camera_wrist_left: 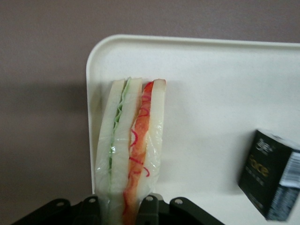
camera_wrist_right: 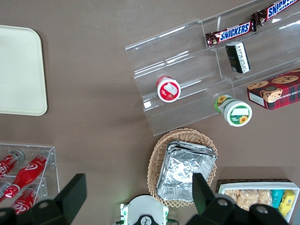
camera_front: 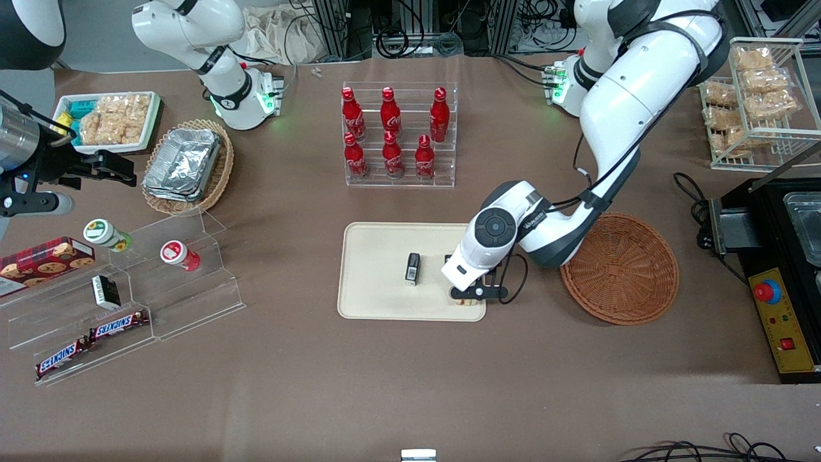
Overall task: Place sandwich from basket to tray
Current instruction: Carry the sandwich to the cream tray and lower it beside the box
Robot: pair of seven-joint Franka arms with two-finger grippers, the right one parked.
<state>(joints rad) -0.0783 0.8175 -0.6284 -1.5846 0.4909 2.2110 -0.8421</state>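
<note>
Front view: gripper (camera_front: 473, 296) hides sandwich (camera_wrist_left: 131, 154) over tray (camera_front: 378, 247).

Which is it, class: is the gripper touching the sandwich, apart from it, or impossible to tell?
Touching. In the left wrist view the gripper, above the tray corner, has the sandwich pinched between its fingers.

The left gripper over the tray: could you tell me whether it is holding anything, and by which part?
The gripper holds the sandwich by one end of the wedge, fingers on the bread faces, above the tray corner.
</note>
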